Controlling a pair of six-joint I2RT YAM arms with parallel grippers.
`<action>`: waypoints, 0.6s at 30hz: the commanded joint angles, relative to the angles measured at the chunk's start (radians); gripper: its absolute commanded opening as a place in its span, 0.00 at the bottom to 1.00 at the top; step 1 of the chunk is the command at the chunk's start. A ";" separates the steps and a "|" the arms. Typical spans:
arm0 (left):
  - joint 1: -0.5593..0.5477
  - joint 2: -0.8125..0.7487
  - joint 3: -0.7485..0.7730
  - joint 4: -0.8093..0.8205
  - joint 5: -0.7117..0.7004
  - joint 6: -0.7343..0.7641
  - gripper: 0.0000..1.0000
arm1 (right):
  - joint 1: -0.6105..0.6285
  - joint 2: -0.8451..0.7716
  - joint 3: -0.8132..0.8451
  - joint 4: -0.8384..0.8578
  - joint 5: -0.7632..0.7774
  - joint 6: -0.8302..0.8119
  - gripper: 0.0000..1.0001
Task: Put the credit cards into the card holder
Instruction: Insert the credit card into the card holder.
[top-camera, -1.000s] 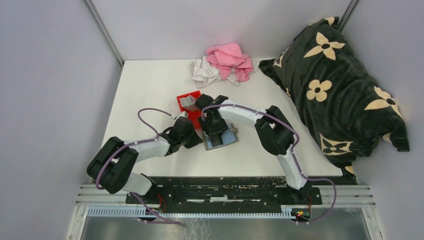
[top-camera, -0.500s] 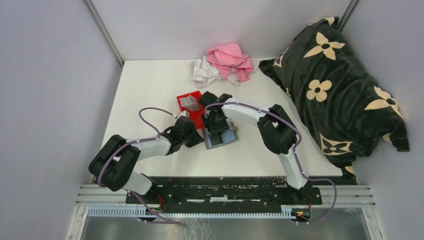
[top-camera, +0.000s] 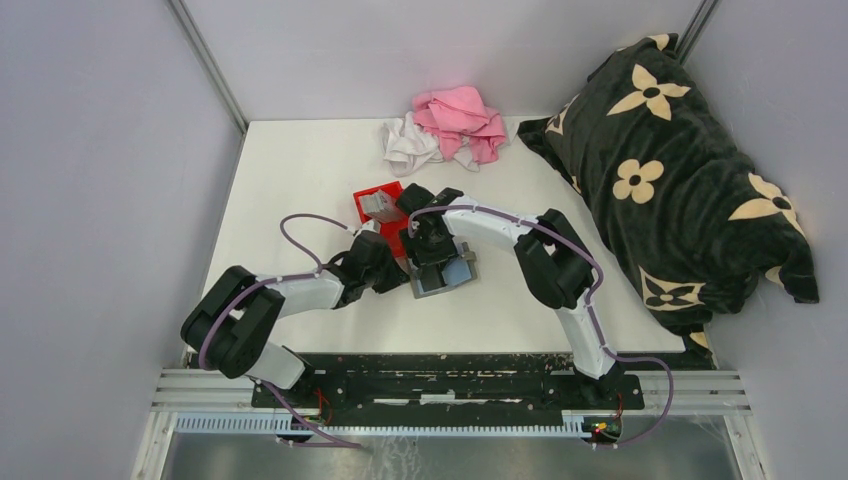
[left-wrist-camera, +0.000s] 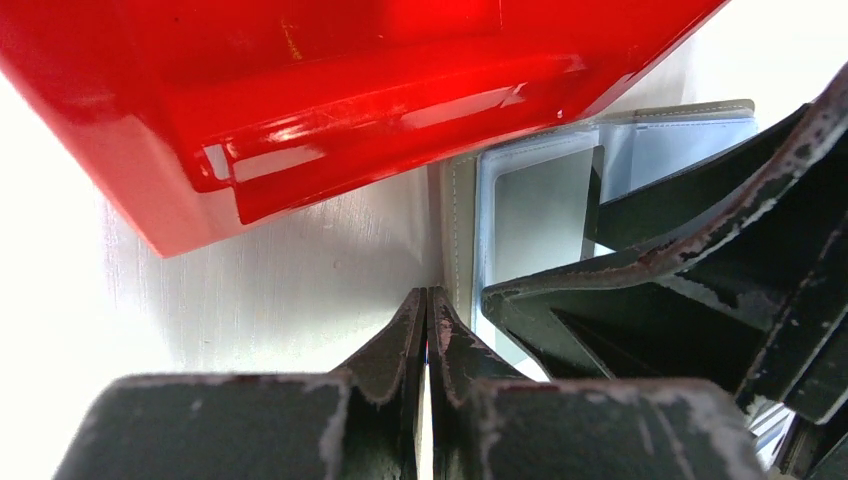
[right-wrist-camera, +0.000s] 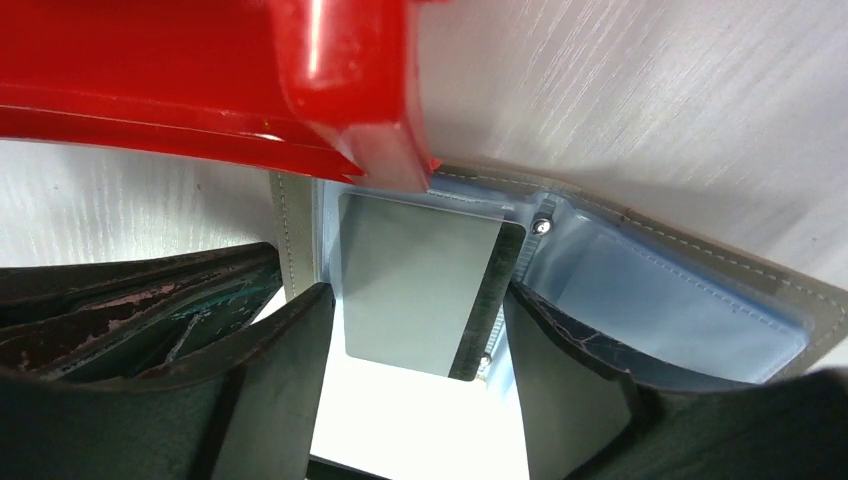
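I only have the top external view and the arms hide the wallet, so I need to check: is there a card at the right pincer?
Observer: Yes. The right wrist view shows a grey card between the fingers of the right pincer, its far end over the open card holder.
Operator: Is it gripped?
Observer: I cannot tell; a thin gap shows beside one finger.
Operator: And the other arm?
Observer: The left pincer is shut with nothing between its fingers, its tips by the card holder's edge, next to the red bin.
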 joint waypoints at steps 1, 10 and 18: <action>-0.005 0.045 -0.017 -0.103 -0.025 0.056 0.08 | 0.009 -0.041 0.026 0.025 -0.008 -0.011 0.71; -0.006 0.049 -0.015 -0.105 -0.029 0.053 0.08 | -0.014 -0.104 -0.022 0.088 -0.012 0.001 0.68; -0.005 0.057 -0.011 -0.108 -0.030 0.053 0.08 | -0.032 -0.115 -0.044 0.116 -0.063 0.013 0.59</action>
